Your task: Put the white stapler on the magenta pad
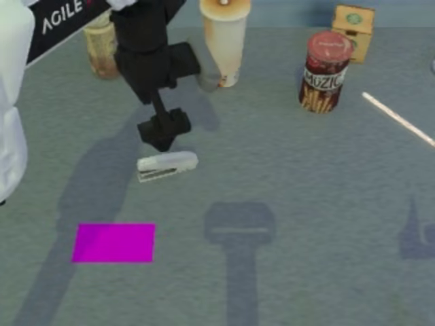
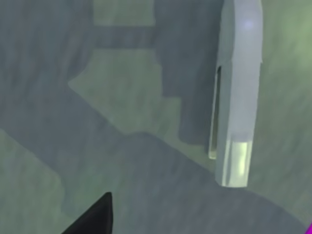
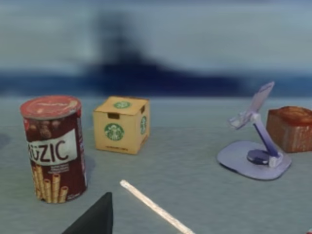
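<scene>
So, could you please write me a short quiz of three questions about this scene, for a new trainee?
1. True or false: the white stapler already lies on the magenta pad.
2. Which arm's gripper is nearest the stapler?
A. the left gripper
B. the right gripper
3. Fill in: the thin white stick lies on the table's ____ side, near the red snack can.

Key: 1 false, it rests on the bare table, apart from the pad; 2 A; 3 right.

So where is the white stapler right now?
In the top view, the white stapler lies left of centre, just below the left gripper and above the magenta pad.
</scene>
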Controlling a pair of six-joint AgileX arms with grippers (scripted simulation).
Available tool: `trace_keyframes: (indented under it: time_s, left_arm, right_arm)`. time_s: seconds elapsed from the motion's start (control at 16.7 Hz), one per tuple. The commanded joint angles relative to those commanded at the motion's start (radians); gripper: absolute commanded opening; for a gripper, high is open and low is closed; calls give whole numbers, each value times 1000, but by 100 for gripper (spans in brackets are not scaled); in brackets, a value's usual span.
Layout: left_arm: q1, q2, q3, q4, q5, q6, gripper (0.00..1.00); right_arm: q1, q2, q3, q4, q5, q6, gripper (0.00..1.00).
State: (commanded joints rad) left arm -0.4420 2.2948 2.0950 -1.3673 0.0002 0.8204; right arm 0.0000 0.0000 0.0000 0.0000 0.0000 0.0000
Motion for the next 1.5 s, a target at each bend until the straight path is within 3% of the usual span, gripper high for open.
trace_keyframes:
  time_s: [0.48,0.78,1.5]
  left_arm:
    - [0,54,-256,316,0,3,100]
    - [0,61,-279,341,0,3,100]
    - [0,61,-279,341,0,3,10]
  right_arm:
    - [0,0,0,0,0,0,100]
    - [0,0,0,0,0,0,100]
    - [0,0,0,0,0,0,100]
